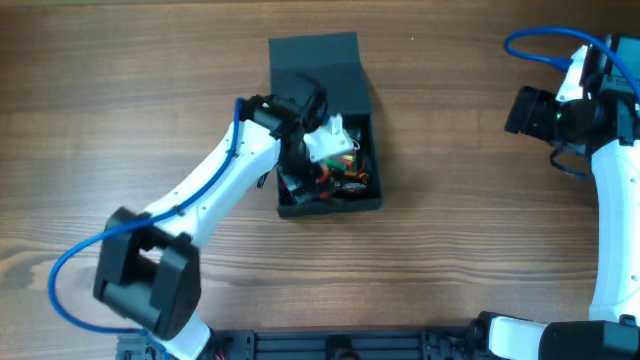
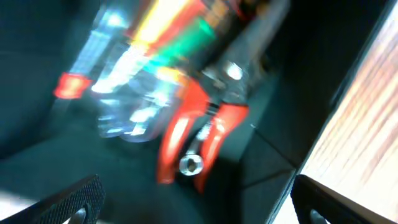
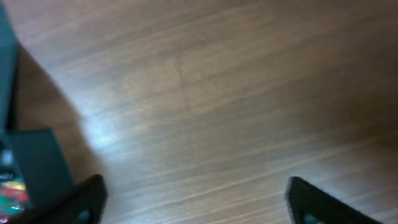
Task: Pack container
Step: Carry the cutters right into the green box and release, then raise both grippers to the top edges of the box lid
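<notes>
Hovering over container point(image 1: 315, 62), left end effector point(image 2: 199, 210) wide | contents point(image 2: 186, 124) blurred | right end effector point(image 3: 196, 200) wide

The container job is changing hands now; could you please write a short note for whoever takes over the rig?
Left gripper: open, empty, over the open container.
Right gripper: open, empty, over the table at the right.
Container: mid-table, lid flapped back; red-handled pliers and a plastic packet inside.
Done: no loose items seen on the table.
Left: probably back the left gripper out and close the lid.
</notes>
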Motion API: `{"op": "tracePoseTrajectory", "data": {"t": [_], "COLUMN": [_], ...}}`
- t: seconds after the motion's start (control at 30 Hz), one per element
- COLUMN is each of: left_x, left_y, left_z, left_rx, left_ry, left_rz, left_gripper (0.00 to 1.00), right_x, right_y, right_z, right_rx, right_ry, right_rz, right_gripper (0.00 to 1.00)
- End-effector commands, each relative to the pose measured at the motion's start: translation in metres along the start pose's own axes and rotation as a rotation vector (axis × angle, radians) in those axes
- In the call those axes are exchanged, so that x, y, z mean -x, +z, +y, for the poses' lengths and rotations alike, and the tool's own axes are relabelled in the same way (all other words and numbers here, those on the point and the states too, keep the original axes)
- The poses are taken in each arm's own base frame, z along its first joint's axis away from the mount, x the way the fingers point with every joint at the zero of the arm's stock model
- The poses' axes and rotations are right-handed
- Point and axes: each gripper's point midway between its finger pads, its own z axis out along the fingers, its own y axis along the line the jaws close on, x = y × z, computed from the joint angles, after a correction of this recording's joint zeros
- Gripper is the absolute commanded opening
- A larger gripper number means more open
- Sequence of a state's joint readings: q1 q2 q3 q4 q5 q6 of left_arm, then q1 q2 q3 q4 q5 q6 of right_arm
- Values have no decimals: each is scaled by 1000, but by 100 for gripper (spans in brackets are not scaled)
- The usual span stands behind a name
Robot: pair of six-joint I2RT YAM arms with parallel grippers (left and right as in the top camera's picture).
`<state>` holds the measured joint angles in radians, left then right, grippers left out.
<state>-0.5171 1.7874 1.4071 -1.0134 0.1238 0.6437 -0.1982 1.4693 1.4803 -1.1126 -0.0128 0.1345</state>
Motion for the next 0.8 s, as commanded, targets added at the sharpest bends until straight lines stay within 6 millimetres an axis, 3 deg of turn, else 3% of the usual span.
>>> {"op": "tracePoseTrajectory", "data": {"t": [0.0, 0.03, 0.1, 0.23, 0.33, 0.43, 0.6, 0.7, 0.77], "left_x": [30, 29, 21, 0, -8, -13, -25, -36, -35], "left_y": [-81, -100, -113, -123, -122, -121, -106, -85, -71], "left_z": [32, 44, 56, 82, 95, 110, 131, 144, 148], "left_rx": [188, 215, 233, 177, 95, 16, -89, -136, -209], "left_ry": [-230, -336, -442, -685, -762, -811, -889, -942, -961], "left_rz": [-191, -241, -277, -335, -380, -432, -463, -441, -449], "left_gripper": [100, 100, 100, 100, 96, 77, 24, 6, 4], "right_x": [1, 3, 5, 9, 10, 1, -16, -23, -25], "right_y": [1, -3, -6, -11, -9, 11, 64, 96, 111], "right_z": [26, 42, 53, 74, 95, 113, 137, 148, 156], "right_rx": [155, 247, 313, 430, 522, 556, 557, 532, 529], "right_ry": [1, -2, 12, 14, -7, -16, -45, -69, -93], "right_rz": [6, 0, -5, -9, 7, 85, 217, 271, 298], "right_gripper": [49, 24, 4, 4, 4, 4, 4, 4, 4]}}
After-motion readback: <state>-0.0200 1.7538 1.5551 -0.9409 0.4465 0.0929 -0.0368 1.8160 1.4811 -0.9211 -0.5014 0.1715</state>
